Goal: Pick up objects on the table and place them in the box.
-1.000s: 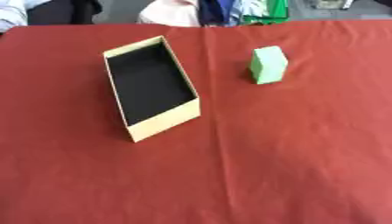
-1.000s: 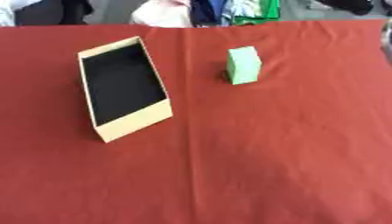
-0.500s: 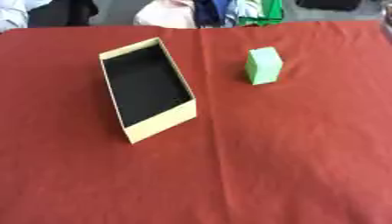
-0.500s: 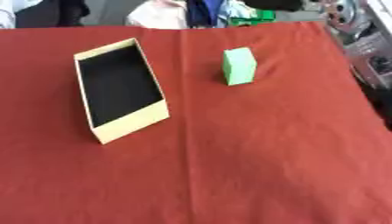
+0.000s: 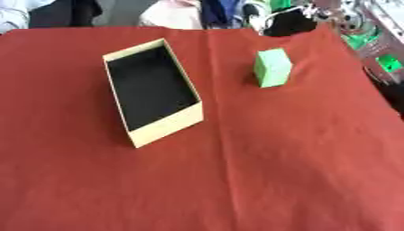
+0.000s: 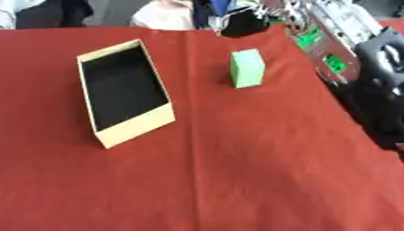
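A tan cardboard box (image 5: 167, 128) with a black inside lies open on the red cloth, left of centre. A green block (image 5: 273, 67) stands upright to its right, nearer the far edge. My right arm (image 6: 341, 49), silver and black with green parts, reaches in from the upper right. Its dark hand (image 6: 242, 26) hangs over the far table edge just behind the block, apart from it. The hand is blurred, so its state is unclear. My left hand is in neither view.
The red cloth (image 5: 276, 171) covers the whole table. People and clutter stand beyond the far edge (image 5: 181, 11). The cloth runs on to the right, beneath my right arm.
My right arm has swung in from the upper right corner and its hand now hangs behind the green block. The box and the block have stayed put.
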`<action>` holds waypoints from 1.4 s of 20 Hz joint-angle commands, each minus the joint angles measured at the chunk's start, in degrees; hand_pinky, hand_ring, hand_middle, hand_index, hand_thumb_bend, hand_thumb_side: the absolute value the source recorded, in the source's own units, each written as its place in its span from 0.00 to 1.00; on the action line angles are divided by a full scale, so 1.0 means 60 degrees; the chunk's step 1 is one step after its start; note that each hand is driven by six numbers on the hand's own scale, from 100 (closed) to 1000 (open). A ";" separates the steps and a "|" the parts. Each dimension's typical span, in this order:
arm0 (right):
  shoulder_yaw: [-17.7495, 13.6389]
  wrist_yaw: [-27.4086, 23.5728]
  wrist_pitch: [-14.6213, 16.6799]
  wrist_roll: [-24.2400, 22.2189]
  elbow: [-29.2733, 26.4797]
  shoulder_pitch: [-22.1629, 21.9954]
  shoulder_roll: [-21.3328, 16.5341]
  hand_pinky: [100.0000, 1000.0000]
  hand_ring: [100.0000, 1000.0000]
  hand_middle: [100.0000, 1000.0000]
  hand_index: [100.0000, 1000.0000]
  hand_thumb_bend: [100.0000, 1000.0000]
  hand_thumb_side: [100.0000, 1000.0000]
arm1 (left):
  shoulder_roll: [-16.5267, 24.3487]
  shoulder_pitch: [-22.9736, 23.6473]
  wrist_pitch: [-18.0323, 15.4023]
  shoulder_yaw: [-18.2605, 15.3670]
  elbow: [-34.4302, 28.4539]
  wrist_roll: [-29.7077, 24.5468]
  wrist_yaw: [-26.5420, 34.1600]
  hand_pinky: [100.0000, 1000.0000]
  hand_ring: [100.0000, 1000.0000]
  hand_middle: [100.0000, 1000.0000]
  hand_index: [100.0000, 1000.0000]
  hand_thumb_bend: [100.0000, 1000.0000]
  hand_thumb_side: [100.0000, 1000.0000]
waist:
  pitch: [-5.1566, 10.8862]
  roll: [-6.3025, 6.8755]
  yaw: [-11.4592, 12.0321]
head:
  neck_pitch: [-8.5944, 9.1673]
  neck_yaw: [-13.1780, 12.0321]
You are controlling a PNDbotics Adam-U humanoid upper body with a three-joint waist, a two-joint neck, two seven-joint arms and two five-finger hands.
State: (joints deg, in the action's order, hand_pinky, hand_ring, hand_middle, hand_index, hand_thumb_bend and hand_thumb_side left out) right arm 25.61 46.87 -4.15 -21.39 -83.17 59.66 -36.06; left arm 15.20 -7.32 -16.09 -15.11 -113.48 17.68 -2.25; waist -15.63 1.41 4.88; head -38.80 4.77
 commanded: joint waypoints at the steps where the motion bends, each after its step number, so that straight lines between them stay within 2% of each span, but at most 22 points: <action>1: -0.0059 -0.0032 0.0365 -0.0432 0.0639 0.0304 0.0078 0.76 0.56 0.94 1.00 0.09 0.28 | 0.0211 -0.0029 0.0003 -0.0009 -0.0185 -0.0052 0.0065 0.53 0.53 0.56 0.72 0.00 0.27 | 0.0227 -0.0065 0.0010 | -0.0031 0.0018; 3: -0.0096 0.0013 0.0625 -0.0704 0.1082 0.0354 0.0171 0.76 0.55 0.95 1.00 0.09 0.28 | 0.0202 -0.0025 0.0003 -0.0009 -0.0185 -0.0058 0.0067 0.53 0.53 0.56 0.72 0.00 0.27 | 0.0215 -0.0052 0.0013 | -0.0030 0.0015; 6: -0.0304 0.0178 0.1021 -0.1108 0.1738 0.0457 0.0263 0.76 0.56 0.97 1.00 0.08 0.32 | 0.0185 -0.0020 0.0006 -0.0011 -0.0185 -0.0065 0.0070 0.53 0.53 0.56 0.72 0.00 0.27 | 0.0201 -0.0040 -0.0001 | -0.0029 -0.0005; 12: -0.0885 0.0607 0.1942 -0.2031 0.3210 0.0816 0.0478 0.77 0.57 0.91 1.00 0.05 0.37 | 0.0152 -0.0022 0.0038 -0.0004 -0.0185 -0.0114 0.0083 0.53 0.53 0.56 0.72 0.00 0.28 | 0.0192 -0.0017 -0.0071 | -0.0035 -0.0053; 17: -0.1317 0.0704 0.2516 -0.2774 0.3613 0.0860 0.0447 0.79 0.60 0.96 1.00 0.05 0.48 | 0.0142 -0.0017 0.0041 -0.0011 -0.0185 -0.0124 0.0085 0.53 0.53 0.56 0.72 0.00 0.28 | 0.0192 0.0003 -0.0101 | -0.0017 -0.0094; 18: -0.1375 0.0703 0.2569 -0.2935 0.3579 0.0851 0.0421 0.79 0.60 0.96 1.00 0.05 0.48 | 0.0140 -0.0017 0.0041 -0.0010 -0.0185 -0.0126 0.0088 0.53 0.53 0.56 0.72 0.00 0.28 | 0.0190 0.0006 -0.0107 | -0.0014 -0.0101; 19: -0.1428 0.0718 0.2591 -0.3097 0.3528 0.0843 0.0390 0.79 0.60 0.96 1.00 0.05 0.54 | 0.0139 -0.0017 0.0041 -0.0009 -0.0185 -0.0129 0.0090 0.53 0.53 0.56 0.72 0.00 0.28 | 0.0188 0.0008 -0.0115 | -0.0014 -0.0107; 22: -0.1587 0.0712 0.2526 -0.3573 0.3329 0.0822 0.0302 0.79 0.61 0.94 1.00 0.05 0.59 | 0.0128 -0.0013 0.0050 -0.0007 -0.0185 -0.0144 0.0092 0.53 0.53 0.56 0.72 0.00 0.28 | 0.0180 0.0009 -0.0141 | -0.0016 -0.0123; 28: -0.1874 0.0441 0.2082 -0.4557 0.2713 0.0766 0.0124 0.79 0.60 0.94 1.00 0.09 0.67 | 0.0126 -0.0025 0.0058 -0.0003 -0.0185 -0.0168 0.0094 0.53 0.53 0.56 0.72 0.00 0.29 | 0.0170 0.0010 -0.0170 | -0.0019 -0.0163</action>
State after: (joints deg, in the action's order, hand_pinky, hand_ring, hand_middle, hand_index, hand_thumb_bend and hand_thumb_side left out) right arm 15.39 50.25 8.81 -47.59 -65.07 63.20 -33.41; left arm 15.15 -7.18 -15.75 -15.08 -113.48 16.85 -2.03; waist -15.63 1.42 3.91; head -38.79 4.00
